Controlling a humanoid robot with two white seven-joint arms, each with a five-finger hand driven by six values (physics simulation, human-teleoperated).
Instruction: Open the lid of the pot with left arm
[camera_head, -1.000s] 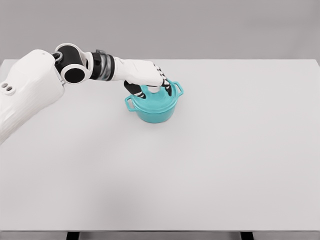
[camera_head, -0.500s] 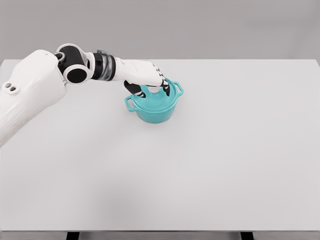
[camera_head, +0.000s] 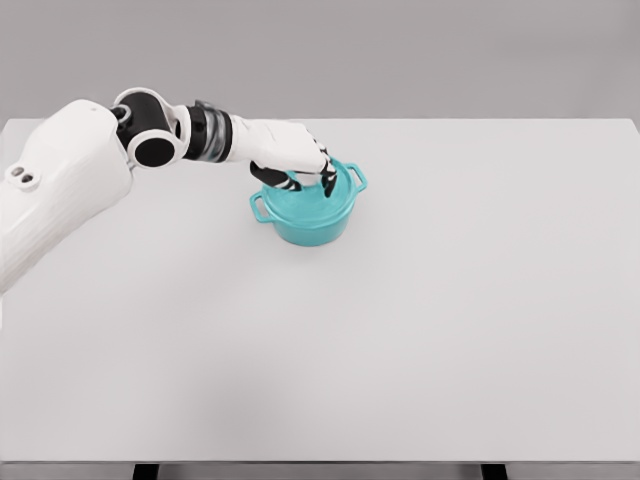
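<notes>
- The pot (camera_head: 308, 207) sits on the table (camera_head: 400, 330), toward the far side and a little left of the middle, well away from every edge, so there is plenty of room to carry something off it to either side.
- It is teal, with two small loop handles, one at the near left and one at the far right; that leaves the top free for a grip from above.
- The lid (camera_head: 312, 196) looks seated flat on the rim; I see no gap, so I judge it not yet open.
- The left arm comes in from the left and reaches across, with the left hand (camera_head: 298, 160) directly over the lid's centre.
- Its fingers (camera_head: 328, 178) are curled downward and drawn close together around the middle of the lid, where the knob is; the pale knob itself shows partly between the fingers, so I take this as a grip on the lid, though actual contact is not visible.
- The top-down approach suits a straight lift.
- No right arm shows anywhere.
</notes>
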